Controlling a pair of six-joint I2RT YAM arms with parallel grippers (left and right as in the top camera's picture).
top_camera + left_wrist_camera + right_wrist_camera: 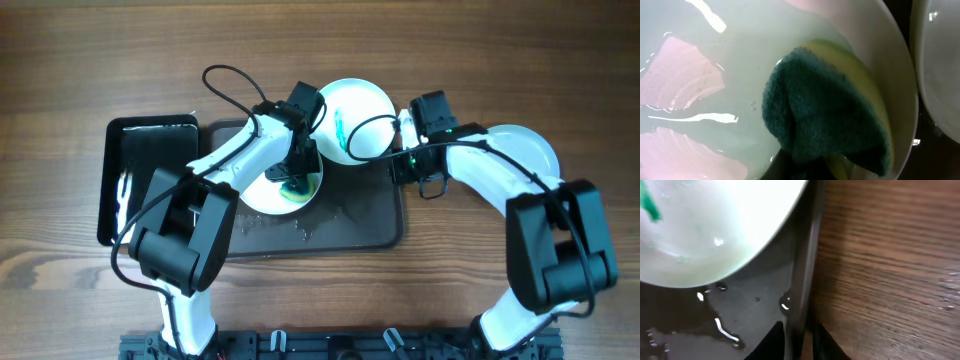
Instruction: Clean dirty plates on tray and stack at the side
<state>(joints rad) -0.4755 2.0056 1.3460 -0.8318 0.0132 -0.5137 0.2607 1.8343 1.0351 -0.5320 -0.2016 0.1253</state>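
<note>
Sponge [825,110] sits in my left gripper [297,180], on the left plate. My right gripper [799,336] pinches the tray rim [803,255].

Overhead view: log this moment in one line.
left gripper: sponge on front plate | right gripper: clamping tray | second plate: green smear | side plate: on table

a wooden table [80,60] spans the view, its grain running sideways. a black tub [150,150] sits at its left, glossy inside.
</note>
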